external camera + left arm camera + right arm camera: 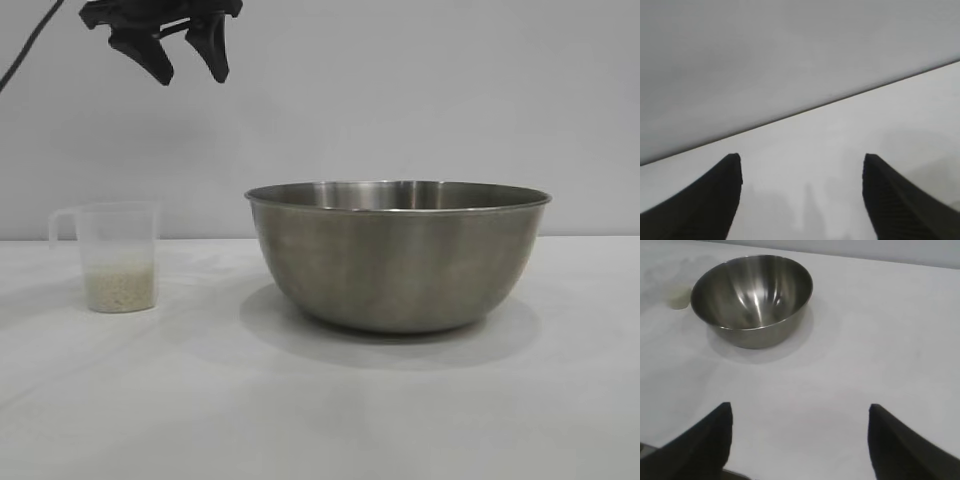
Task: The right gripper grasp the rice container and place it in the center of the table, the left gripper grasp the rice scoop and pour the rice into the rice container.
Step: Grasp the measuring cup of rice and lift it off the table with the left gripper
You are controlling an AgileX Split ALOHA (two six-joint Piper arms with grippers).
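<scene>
Both jaws stand apart with nothing between them: from outside, the left gripper (190, 62) hangs high above the rice scoop (115, 257), which stands upright on the table (320, 410) with the rice (120, 290) in its bottom, just beside the rice container (398, 255) at the middle. Its wrist view shows only its spread fingers (705, 205) over bare tabletop. From the right wrist, the right gripper (800, 415) sits well back from the empty bowl, the cup partly hidden behind it.
</scene>
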